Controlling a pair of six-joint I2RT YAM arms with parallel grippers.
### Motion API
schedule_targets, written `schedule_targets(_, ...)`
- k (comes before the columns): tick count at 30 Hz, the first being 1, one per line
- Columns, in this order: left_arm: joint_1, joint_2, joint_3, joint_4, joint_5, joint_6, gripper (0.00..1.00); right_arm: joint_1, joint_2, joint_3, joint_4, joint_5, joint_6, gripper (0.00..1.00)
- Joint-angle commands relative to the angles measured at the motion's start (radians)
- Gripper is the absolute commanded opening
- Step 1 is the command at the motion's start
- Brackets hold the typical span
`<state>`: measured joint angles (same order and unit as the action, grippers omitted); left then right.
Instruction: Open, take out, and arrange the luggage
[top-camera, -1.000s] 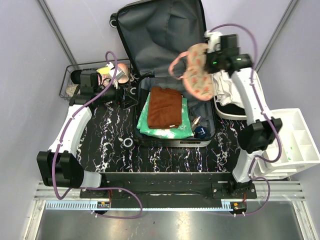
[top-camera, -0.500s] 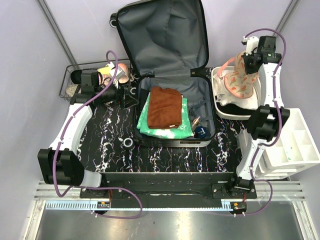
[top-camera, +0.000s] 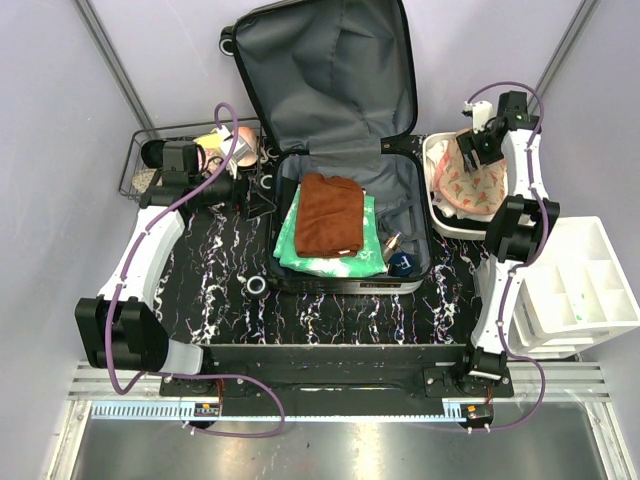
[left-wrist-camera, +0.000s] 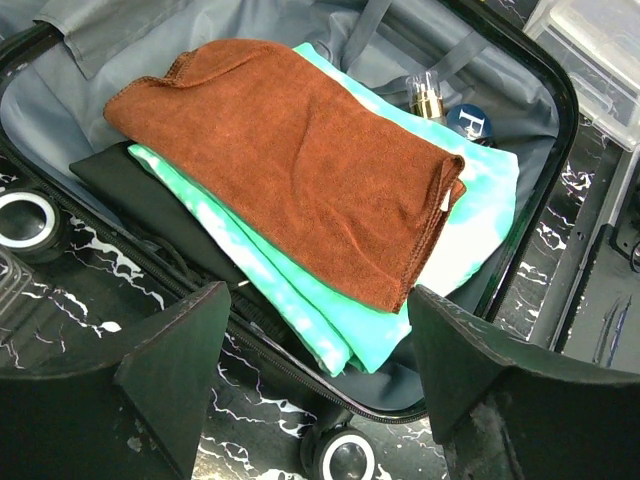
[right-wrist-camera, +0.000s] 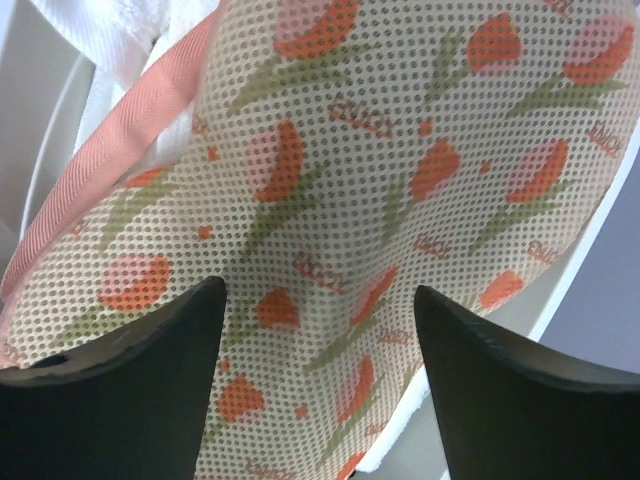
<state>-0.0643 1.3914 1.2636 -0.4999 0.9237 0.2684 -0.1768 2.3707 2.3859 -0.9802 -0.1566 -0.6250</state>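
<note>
While the right claw (right-wrist-camera: 318, 290) hangs open over the pink-trimmed floral mesh pouch (right-wrist-camera: 380, 150) in the white plastic bin (top-camera: 440, 222), it could snag that mesh when lifting; the open grey-lined hard-shell suitcase (top-camera: 330, 60) lies to its left.

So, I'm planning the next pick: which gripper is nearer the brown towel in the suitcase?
Left. The left gripper hangs just left of the suitcase, level with the brown towel. The right gripper is over the white bin holding the floral mesh piece.
</note>
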Motion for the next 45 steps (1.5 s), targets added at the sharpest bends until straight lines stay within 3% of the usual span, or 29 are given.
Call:
schedule_targets(1,0.001,0.006,0.077,-0.028,-0.011,0.035,0.77,0.005,0.01,0.143,-0.012,-0.023,0.047,0.87)
schedule_targets(6,0.003,0.018,0.094,-0.031,-0.006,0.066,0.78,0.025,-0.161,0.127,-0.021,-0.148,0.103,0.97)
schedule_targets(8,0.001,0.029,0.095,-0.032,-0.003,0.087,0.78,0.049,-0.232,0.038,-0.032,-0.257,0.104,0.98)
schedule_targets(13,-0.017,0.049,0.092,-0.032,-0.016,0.098,0.77,0.268,-0.477,-0.303,0.004,-0.451,0.045,0.95)
schedule_targets(18,-0.017,0.043,0.088,-0.014,-0.019,0.058,0.76,0.538,-0.637,-0.63,0.181,-0.506,0.021,0.86)
schedule_targets(22,-0.017,0.006,0.057,-0.011,-0.029,0.06,0.75,0.747,-0.656,-0.732,0.176,-0.511,-0.048,0.84)
schedule_targets(26,-0.017,-0.034,0.02,-0.011,-0.039,0.068,0.75,0.824,-0.639,-0.778,0.199,-0.451,-0.07,0.81)
schedule_targets(45,-0.016,-0.104,-0.064,0.003,-0.039,0.061,0.75,0.904,-0.469,-0.804,0.27,-0.183,-0.176,0.81)
